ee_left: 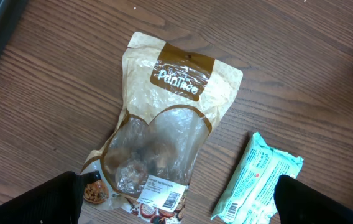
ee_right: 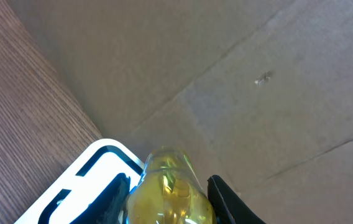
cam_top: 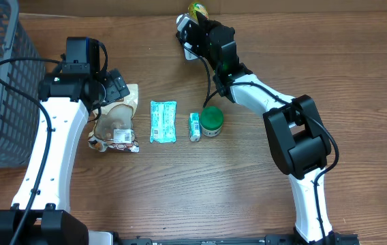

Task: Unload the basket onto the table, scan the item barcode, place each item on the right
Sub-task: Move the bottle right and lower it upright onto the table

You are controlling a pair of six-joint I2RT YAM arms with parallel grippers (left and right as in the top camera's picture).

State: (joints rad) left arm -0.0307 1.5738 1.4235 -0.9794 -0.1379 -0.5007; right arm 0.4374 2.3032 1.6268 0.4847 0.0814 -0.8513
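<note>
Left end effector (cam_top: 116, 86) spread wide above the snack pouch (ee_left: 164, 118) on the counter (cam_top: 234, 204); right end effector (ee_right: 168, 202), well right of and beyond the pouch, pinching what appears to be a yellow bottle (cam_top: 197, 10)

Our left arm (cam_top: 47, 146) runs up from the near edge, its wrist bent so the left tool (cam_top: 116, 83) points downward, jaws spread wide with nothing between the fingers (ee_left: 40, 199). Our right arm (cam_top: 296, 136) stretches toward the far edge with its elbow folded, and the right tool (cam_top: 195, 22) is closed around a yellow bottle (ee_right: 167, 193), one finger on each side
</note>
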